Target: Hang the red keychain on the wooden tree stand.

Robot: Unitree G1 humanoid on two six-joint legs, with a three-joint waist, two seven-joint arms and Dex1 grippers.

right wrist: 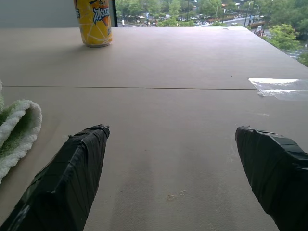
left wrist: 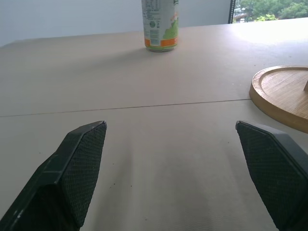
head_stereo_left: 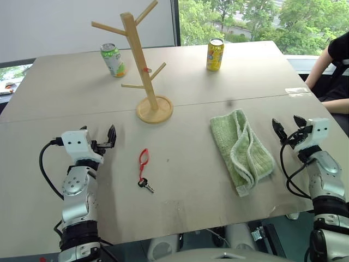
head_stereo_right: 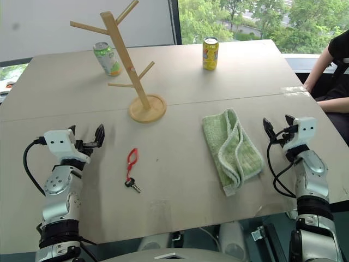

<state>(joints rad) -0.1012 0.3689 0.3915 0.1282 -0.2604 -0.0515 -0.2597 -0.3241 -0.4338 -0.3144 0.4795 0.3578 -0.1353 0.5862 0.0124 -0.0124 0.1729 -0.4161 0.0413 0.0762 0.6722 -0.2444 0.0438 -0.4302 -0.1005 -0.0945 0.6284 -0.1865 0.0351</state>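
The red keychain (head_stereo_left: 143, 159) lies flat on the beige table, its small dark keys (head_stereo_left: 146, 186) at the near end. Beyond it stands the wooden tree stand (head_stereo_left: 138, 56), upright on its round disc base (head_stereo_left: 155, 109), pegs bare. My left gripper (head_stereo_left: 99, 134) hovers open to the left of the keychain, a hand's width away, with nothing between its fingers; the left wrist view shows the stand's base (left wrist: 284, 94) ahead of it. Far to the right, beyond a towel, my right gripper (head_stereo_left: 289, 125) is open and holds nothing.
A folded green towel (head_stereo_left: 242, 150) lies between the keychain and my right gripper. A green can (head_stereo_left: 113, 60) stands behind the stand on the left, a yellow can (head_stereo_left: 215, 54) at the back right. A seated person's arm (head_stereo_left: 332, 60) shows at the right edge.
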